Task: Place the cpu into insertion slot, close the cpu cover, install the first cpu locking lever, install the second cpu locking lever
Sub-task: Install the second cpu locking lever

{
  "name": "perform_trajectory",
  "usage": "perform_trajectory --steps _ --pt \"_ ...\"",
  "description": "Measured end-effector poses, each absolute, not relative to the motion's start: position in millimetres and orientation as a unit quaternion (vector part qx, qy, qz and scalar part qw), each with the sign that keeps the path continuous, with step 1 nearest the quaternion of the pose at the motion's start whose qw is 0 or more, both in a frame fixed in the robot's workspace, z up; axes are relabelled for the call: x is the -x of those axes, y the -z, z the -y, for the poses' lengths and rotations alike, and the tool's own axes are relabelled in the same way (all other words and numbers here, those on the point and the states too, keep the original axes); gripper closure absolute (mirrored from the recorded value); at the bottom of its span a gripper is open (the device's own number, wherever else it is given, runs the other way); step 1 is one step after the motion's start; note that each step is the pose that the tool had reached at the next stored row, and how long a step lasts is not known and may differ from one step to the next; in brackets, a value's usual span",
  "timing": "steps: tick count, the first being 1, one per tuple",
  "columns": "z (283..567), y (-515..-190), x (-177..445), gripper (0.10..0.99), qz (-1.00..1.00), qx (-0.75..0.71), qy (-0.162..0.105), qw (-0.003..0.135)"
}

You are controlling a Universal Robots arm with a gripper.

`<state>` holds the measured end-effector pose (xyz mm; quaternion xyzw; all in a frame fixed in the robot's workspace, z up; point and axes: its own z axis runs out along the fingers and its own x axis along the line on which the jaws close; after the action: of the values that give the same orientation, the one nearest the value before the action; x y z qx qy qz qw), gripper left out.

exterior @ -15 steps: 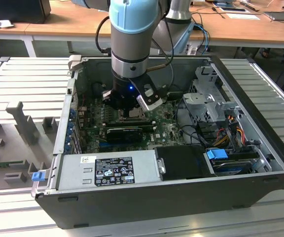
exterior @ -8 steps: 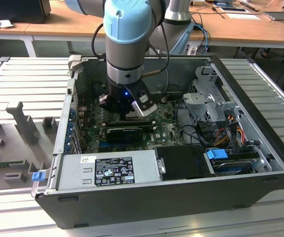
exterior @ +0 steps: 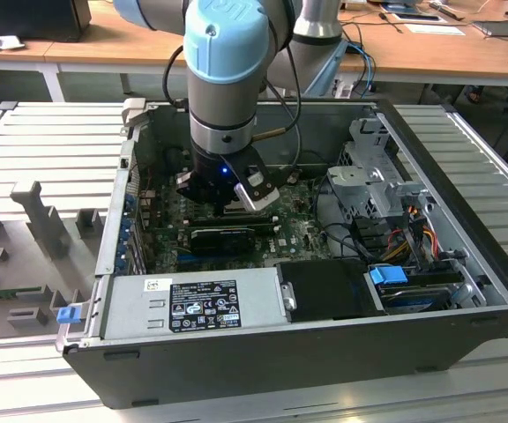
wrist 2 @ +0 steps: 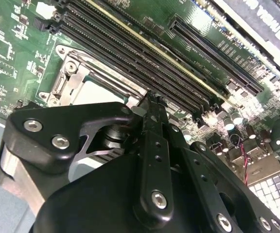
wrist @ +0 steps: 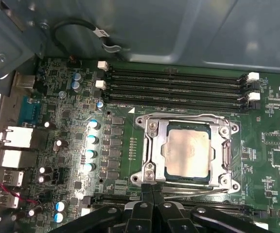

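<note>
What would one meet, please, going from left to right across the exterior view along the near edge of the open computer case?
Blue latch → grey power supply → black cover panel → blue-tabbed drive bay → case wall.

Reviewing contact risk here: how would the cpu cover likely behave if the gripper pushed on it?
The cpu cover looks like thin metal framing the cpu, so probably stiff but springy. It lies flat, unlikely to tip. The gripper sits at its edge; bare metal may be slippery.

a ribbed grey metal table (exterior: 42,141) fills the foreground of the exterior view. behind it runs a wooden desk (exterior: 104,44) on white legs, strewn with papers (exterior: 435,28) and cables, lit evenly.
</note>
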<state>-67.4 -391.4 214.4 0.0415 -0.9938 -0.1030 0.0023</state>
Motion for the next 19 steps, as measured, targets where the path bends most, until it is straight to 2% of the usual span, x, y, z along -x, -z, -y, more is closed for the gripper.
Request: perform_trajectory --steps 8,19 --pt "396.9 -209.3 74.5 0.980 0.991 -0.042 0.128 -0.002" --pt "398.1 -198.4 76.5 0.980 0.988 -0.042 0.150 -0.003"
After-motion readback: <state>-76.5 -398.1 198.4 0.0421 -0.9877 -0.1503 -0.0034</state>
